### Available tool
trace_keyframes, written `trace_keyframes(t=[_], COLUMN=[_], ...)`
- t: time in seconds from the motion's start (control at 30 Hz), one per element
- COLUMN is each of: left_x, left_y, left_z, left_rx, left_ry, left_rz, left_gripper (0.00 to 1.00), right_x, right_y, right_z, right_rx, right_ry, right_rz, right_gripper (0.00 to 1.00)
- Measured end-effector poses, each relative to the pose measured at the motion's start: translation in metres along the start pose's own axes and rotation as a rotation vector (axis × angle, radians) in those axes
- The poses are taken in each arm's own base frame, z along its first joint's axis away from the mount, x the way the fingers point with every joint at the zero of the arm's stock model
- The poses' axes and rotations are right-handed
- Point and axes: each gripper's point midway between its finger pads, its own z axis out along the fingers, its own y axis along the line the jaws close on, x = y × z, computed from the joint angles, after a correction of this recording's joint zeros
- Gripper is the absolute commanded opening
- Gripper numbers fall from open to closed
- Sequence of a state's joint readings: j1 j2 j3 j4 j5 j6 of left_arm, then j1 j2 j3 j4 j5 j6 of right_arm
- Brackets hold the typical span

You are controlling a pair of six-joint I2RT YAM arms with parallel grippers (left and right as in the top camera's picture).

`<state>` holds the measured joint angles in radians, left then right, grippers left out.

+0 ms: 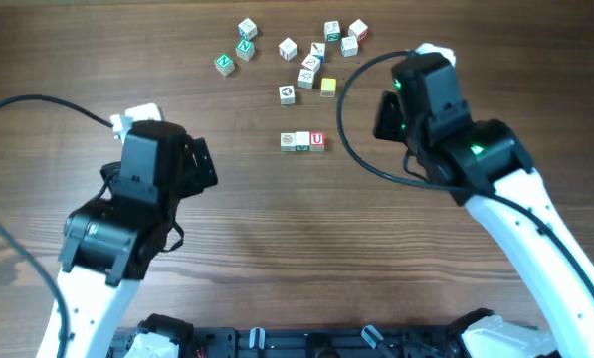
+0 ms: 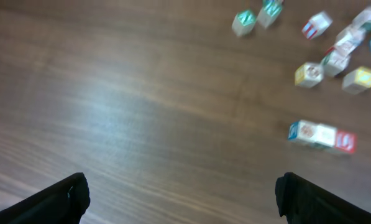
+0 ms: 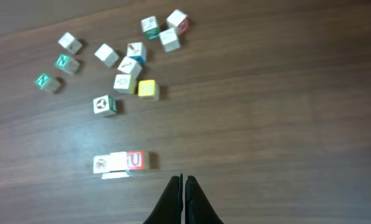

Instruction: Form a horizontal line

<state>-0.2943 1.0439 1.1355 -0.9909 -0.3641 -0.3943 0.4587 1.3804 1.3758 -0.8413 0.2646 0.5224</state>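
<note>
Three small white cubes stand side by side in a straight row, the horizontal line (image 1: pixel 302 141) (image 2: pixel 322 135) (image 3: pixel 118 162), with a brownish picture at the left end and a red "U" at the right end. My left gripper (image 2: pixel 184 196) is open, hovering over bare wood well to the left of the row, nothing between its fingers. My right gripper (image 3: pixel 184 186) is shut and empty, its tips well to the right of and slightly farther than the "U" cube, not touching it. In the overhead view both arms sit back from the row, one on each side.
Several loose cubes lie scattered beyond the row, among them a yellow cube (image 1: pixel 328 87) (image 3: pixel 146 89) (image 2: pixel 360 79), two green "N" cubes (image 1: pixel 225 64) (image 3: pixel 43 81) and a lone white cube (image 1: pixel 288 94) (image 3: pixel 103 105). The black arm bases sit at the table's near edge.
</note>
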Motion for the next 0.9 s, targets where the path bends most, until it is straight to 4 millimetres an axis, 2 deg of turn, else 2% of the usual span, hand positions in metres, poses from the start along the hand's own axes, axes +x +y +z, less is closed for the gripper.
trace_keyframes(t=[0.13, 0.2, 0.3, 0.37, 0.5, 0.6, 0.73, 0.83, 0.9], left_x=[-0.019, -0.027, -0.029, -0.023, -0.007, 0.006, 0.015, 0.02, 0.023], left_y=[0.005, 0.015, 0.032, 0.042, 0.057, 0.064, 0.067, 0.069, 0.07], left_z=[-0.031, -0.059, -0.094, -0.11, -0.124, -0.124, -0.121, -0.12, -0.119], left_rx=[0.062, 0.097, 0.133, 0.148, 0.149, 0.132, 0.114, 0.105, 0.1], left_ry=[-0.137, -0.232, -0.339, -0.377, -0.387, -0.357, -0.323, -0.306, -0.295], left_rz=[-0.058, -0.098, -0.145, -0.162, -0.167, -0.153, -0.138, -0.13, -0.125], left_gripper=[1.0, 1.0, 1.0, 1.0, 1.0, 1.0, 1.0, 1.0, 1.0], right_x=[-0.01, -0.018, -0.026, -0.029, -0.022, -0.008, 0.004, 0.012, 0.014], right_y=[-0.006, -0.009, -0.016, -0.023, -0.041, -0.068, -0.098, -0.113, -0.115], right_z=[-0.026, -0.046, -0.082, -0.105, -0.15, -0.188, -0.225, -0.236, -0.235], right_rx=[-0.015, -0.035, -0.073, -0.094, -0.127, -0.125, -0.117, -0.093, -0.08], right_ry=[-0.062, -0.112, -0.19, -0.234, -0.298, -0.356, -0.446, -0.471, -0.465], right_rz=[0.012, 0.022, 0.034, 0.043, 0.067, 0.12, 0.185, 0.201, 0.202], right_gripper=[0.04, 0.04, 0.04, 0.04, 0.04, 0.05, 0.05, 0.05, 0.05])
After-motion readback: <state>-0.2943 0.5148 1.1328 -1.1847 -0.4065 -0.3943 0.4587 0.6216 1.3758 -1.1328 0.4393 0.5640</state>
